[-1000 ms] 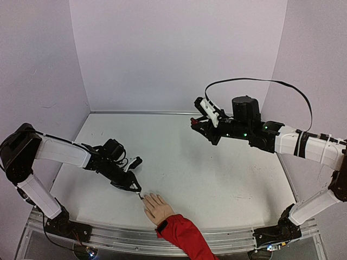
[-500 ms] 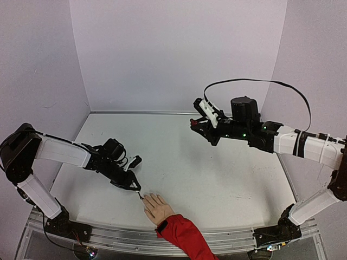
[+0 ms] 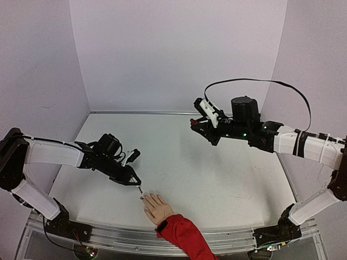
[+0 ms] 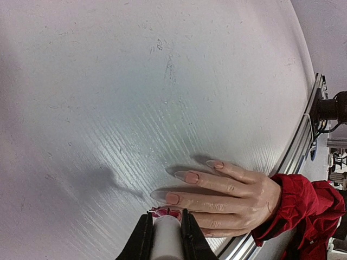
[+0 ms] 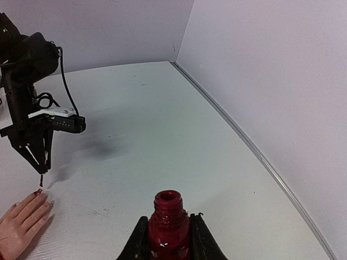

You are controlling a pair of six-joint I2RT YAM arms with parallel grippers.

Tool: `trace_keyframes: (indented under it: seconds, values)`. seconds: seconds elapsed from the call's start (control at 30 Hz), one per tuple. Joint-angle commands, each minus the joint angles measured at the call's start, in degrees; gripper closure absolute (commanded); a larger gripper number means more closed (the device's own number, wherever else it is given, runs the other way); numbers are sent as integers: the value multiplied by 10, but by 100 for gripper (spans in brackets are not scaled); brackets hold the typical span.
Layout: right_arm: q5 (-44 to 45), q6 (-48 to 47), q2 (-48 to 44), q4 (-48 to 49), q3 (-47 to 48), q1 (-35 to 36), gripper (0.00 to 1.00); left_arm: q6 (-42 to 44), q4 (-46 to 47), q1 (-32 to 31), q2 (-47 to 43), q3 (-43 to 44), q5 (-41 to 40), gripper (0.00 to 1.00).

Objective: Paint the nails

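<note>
The left gripper was clamped on the smooth white brush cap, bristles aimed down, presumably to lay polish on a nail. The nails, long, glossy and almond-shaped, lay just beyond its tips on the beige mannequin hand, which rested flat on the scuffed worktop. Well across from it, the right gripper was clamped on the open, glossy dark-red polish bottle, held upright, probably against spillage.
</note>
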Motion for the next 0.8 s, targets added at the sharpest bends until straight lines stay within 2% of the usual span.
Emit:
trace_keyframes:
  seconds: [0.0, 0.77]
  values:
    - [-11, 9, 0, 24, 14, -2, 100, 3, -3, -2, -1, 4, 27, 100]
    - [-10, 9, 2, 24, 14, -3, 100, 6, -3, -6, 23, 0, 48, 100]
